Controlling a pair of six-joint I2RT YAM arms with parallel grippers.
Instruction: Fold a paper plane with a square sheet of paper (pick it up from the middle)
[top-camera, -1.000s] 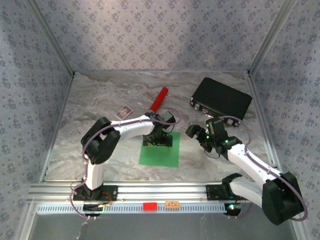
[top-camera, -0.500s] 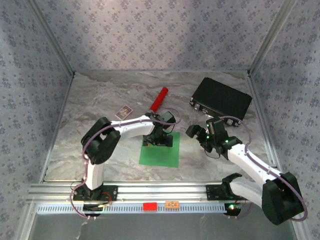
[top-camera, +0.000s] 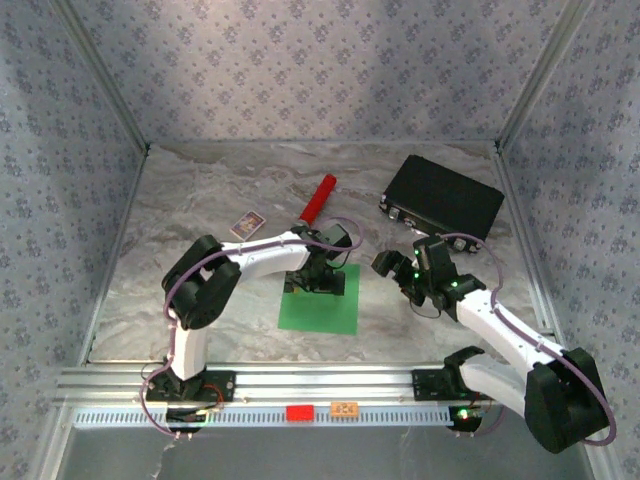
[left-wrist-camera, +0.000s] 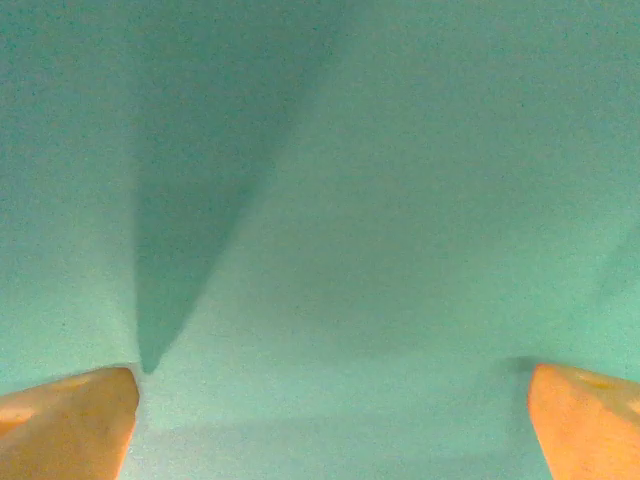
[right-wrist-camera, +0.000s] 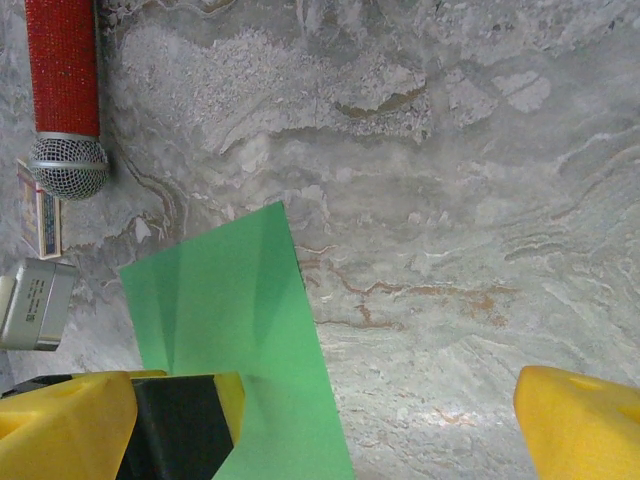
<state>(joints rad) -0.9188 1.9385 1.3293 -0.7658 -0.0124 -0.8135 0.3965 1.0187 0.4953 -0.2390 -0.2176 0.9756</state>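
Observation:
The square sheet of paper (top-camera: 318, 305) is bright green and lies flat on the marble table, in front of the arms. My left gripper (top-camera: 315, 284) points down over its far half, open. In the left wrist view the paper (left-wrist-camera: 380, 200) spreads under the gripper (left-wrist-camera: 330, 425), and both orange fingertips (left-wrist-camera: 65, 420) stand wide apart right at its surface. My right gripper (top-camera: 398, 280) hovers open just right of the sheet. In the right wrist view this gripper (right-wrist-camera: 340, 430) has bare table between its fingers, with the paper's (right-wrist-camera: 230, 320) corner by the left finger.
A red cylinder (top-camera: 320, 200) with a mesh head lies behind the sheet, and a small printed card (top-camera: 248, 224) sits to its left. A black case (top-camera: 445, 197) stands at the back right. Patterned walls close in the table on three sides.

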